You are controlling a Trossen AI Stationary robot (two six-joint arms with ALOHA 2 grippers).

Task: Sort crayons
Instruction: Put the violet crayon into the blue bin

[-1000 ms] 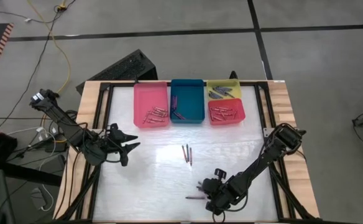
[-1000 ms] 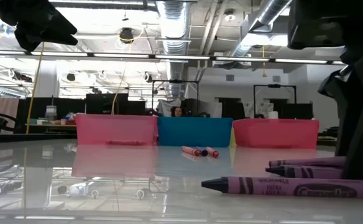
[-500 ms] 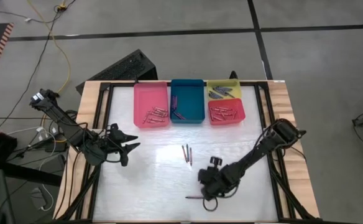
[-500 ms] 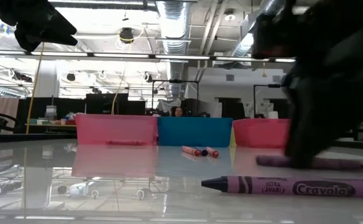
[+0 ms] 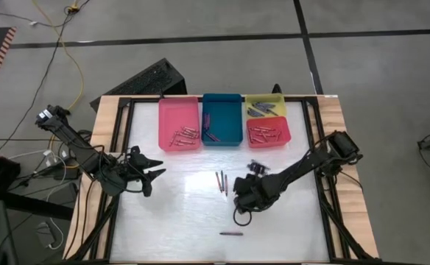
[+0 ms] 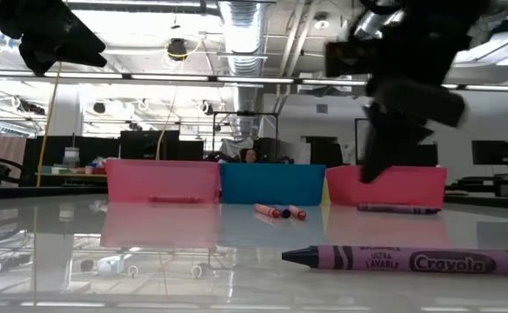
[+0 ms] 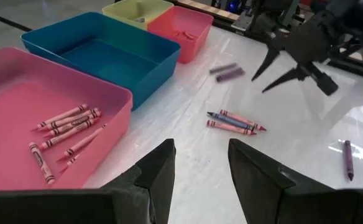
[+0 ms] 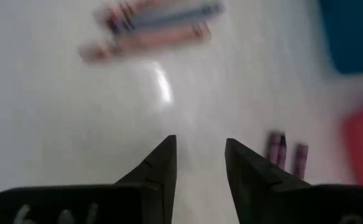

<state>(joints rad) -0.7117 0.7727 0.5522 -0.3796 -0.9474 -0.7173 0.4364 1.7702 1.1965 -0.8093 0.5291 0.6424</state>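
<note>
We find the right gripper (image 5: 238, 210) poised over the surface (image 5: 178, 221), just beside the loose group of three crayons (image 5: 221, 182) that lies out in front of the teal tray (image 5: 222, 119). Its jaws stand partly apart with nothing between them. A pair of purple crayons (image 5: 258, 166) sits close to the teal tray, on the red tray's (image 5: 268, 133) side, and a single purple crayon (image 5: 231, 233) lies well away from the teal tray, at the near edge. The left gripper (image 5: 154, 174) waits on the near side of the pink tray (image 5: 179, 122), also partly open and empty. In our judgement a sound pick calls for squaring the fingers across one crayon only, clear of its neighbours, before closing.
</note>
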